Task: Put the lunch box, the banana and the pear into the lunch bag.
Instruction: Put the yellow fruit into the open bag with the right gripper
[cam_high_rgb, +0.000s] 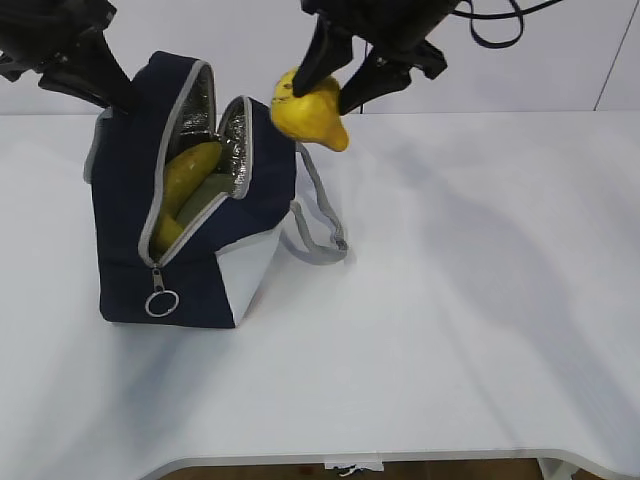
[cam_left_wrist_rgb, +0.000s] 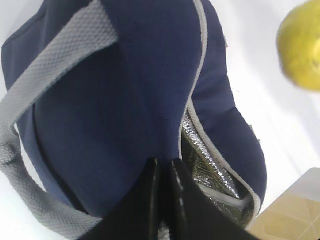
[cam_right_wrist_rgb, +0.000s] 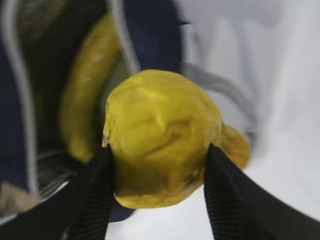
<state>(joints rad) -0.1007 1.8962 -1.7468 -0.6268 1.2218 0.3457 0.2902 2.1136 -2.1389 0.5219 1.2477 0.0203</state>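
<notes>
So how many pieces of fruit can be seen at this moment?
2. A long yellow banana lies inside the open navy fabric lunch bag. A squat yellow pear is held by the right tool above the bag. More could be hidden inside.

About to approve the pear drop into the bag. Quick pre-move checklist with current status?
1. Pear held firmly in right gripper: ok, jaws press on both sides.
2. Lunch bag mouth open: ok, zipper parted, foil lining showing.
3. Left gripper holding the flap back: ok, shut on the bag's fabric.
4. Banana already inside: ok, seen through the opening.
5. Lunch box inside: cannot tell for sure, only a pale green patch shows under the banana.
6. Pear directly over the opening: not ok, it hangs beside the bag's right edge.
</notes>
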